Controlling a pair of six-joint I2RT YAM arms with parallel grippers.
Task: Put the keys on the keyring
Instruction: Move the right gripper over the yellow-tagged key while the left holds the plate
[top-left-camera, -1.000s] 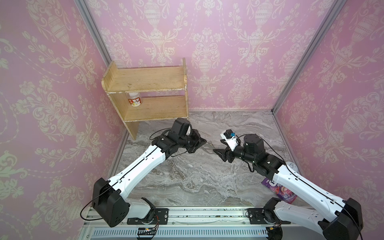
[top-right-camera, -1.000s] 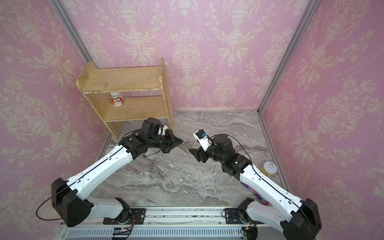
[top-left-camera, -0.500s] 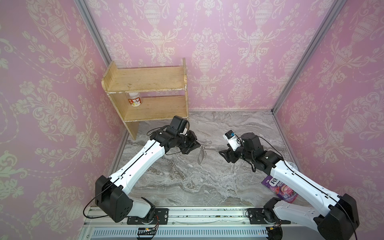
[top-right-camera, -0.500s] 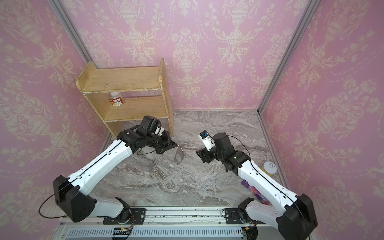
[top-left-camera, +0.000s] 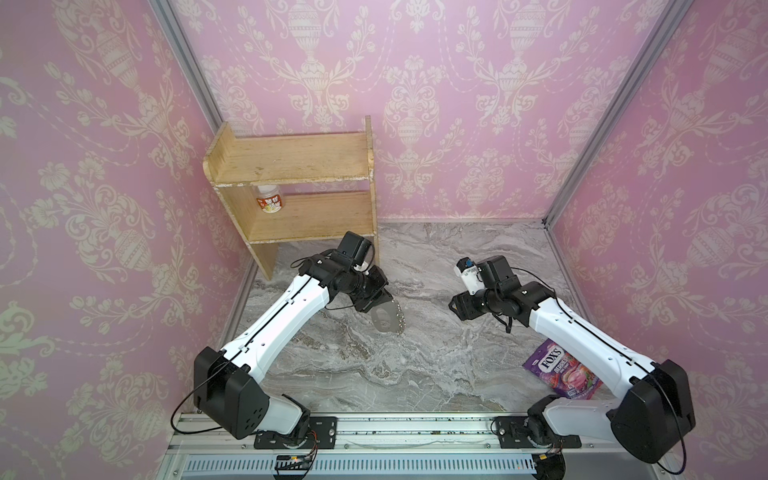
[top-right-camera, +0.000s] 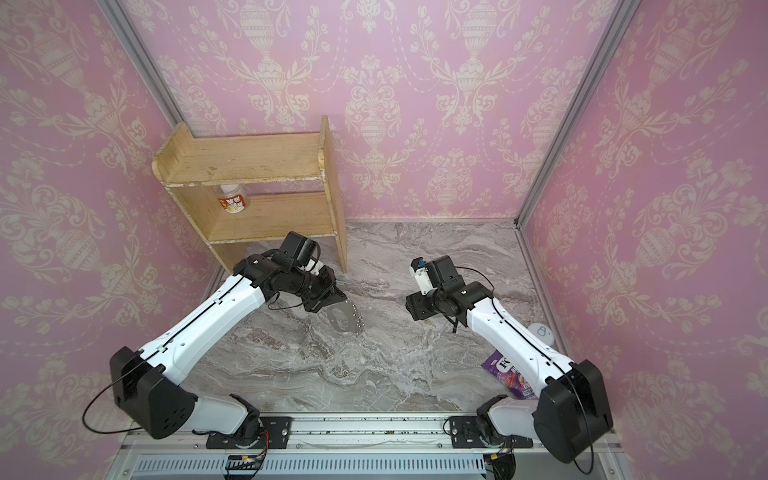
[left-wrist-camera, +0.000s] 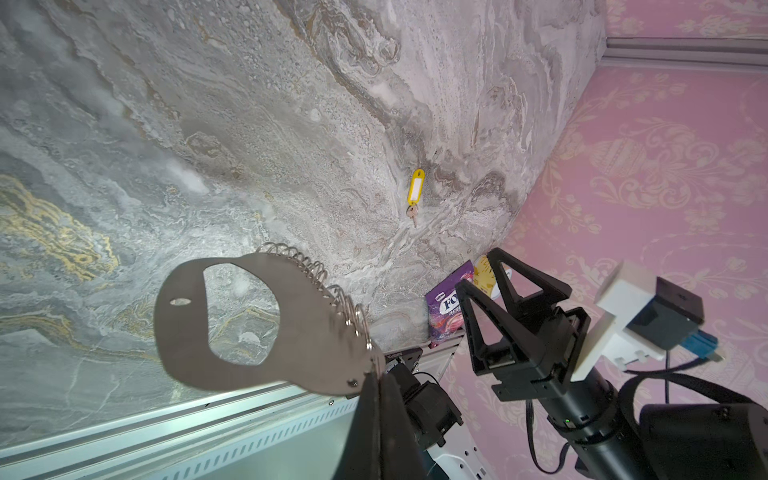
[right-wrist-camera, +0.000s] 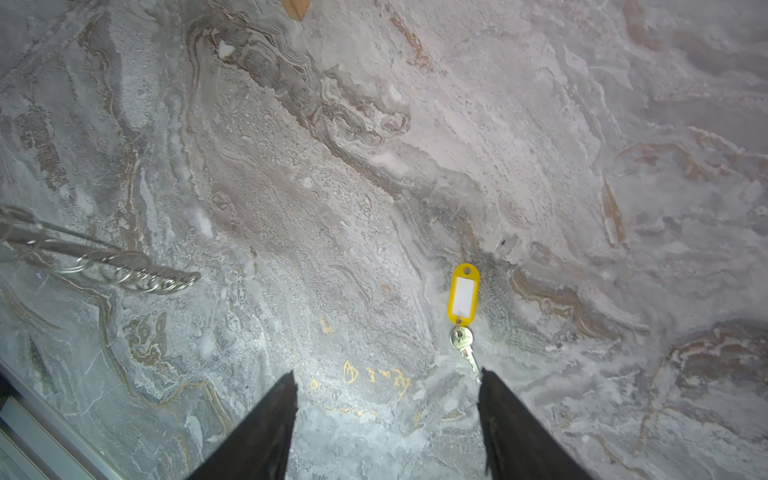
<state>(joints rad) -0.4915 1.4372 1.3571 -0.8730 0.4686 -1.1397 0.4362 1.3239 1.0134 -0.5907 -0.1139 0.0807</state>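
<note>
Stretching under both arms is the grey marble counter (top-left-camera: 415, 374). The left pincer (left-wrist-camera: 376, 376) is clenched on one end of the keyring (left-wrist-camera: 307, 328), holding it up above the counter. The right pincer (right-wrist-camera: 386, 380) is released and empty. The keys (right-wrist-camera: 463, 297) lie flat on the counter just before it, apart from the keyring.
</note>
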